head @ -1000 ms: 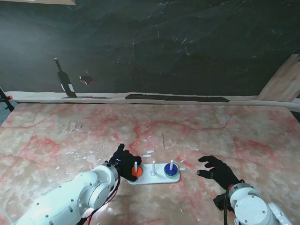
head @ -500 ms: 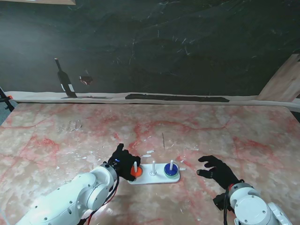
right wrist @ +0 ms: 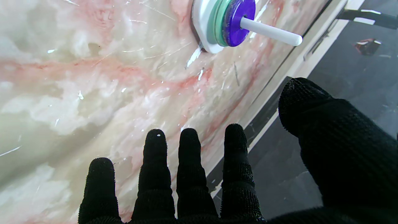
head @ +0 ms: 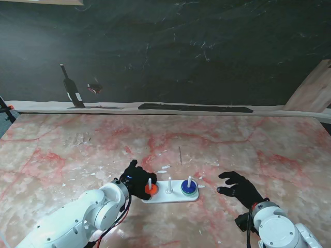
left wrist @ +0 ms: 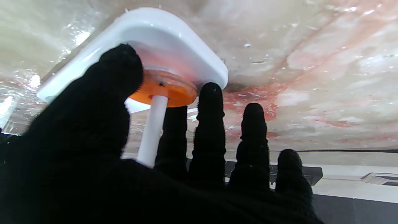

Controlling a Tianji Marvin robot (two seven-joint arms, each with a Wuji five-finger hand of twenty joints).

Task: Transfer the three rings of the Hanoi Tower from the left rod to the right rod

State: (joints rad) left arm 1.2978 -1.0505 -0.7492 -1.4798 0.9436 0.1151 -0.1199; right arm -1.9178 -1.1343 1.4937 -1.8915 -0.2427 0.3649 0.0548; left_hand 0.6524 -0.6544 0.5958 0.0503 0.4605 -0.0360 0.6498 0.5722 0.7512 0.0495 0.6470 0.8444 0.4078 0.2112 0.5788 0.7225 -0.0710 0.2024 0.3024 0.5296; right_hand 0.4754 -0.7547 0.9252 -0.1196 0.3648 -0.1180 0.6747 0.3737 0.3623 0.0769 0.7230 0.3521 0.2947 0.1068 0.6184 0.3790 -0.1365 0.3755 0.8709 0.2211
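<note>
Little has changed: left hand (head: pixel 135 178) stays at orange ring (head: pixel 150 190).

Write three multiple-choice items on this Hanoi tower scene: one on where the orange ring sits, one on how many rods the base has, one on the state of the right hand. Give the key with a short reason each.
1. Where is the orange ring?
A. on the left rod
B. on the middle rod
C. lying on the table

2. How many rods stand on the white base?
A. two
B. three
C. four

3. What is the state of the right hand?
A. closed on the blue ring
B. closed on a rod
C. open, holding nothing

Key:
1 A: the stand view shows it low on the left rod, with the left hand around it.
2 B: three white rods rise from the base in the stand view.
3 C: its fingers are spread over the table, apart from the blue ring on the right rod.
</note>
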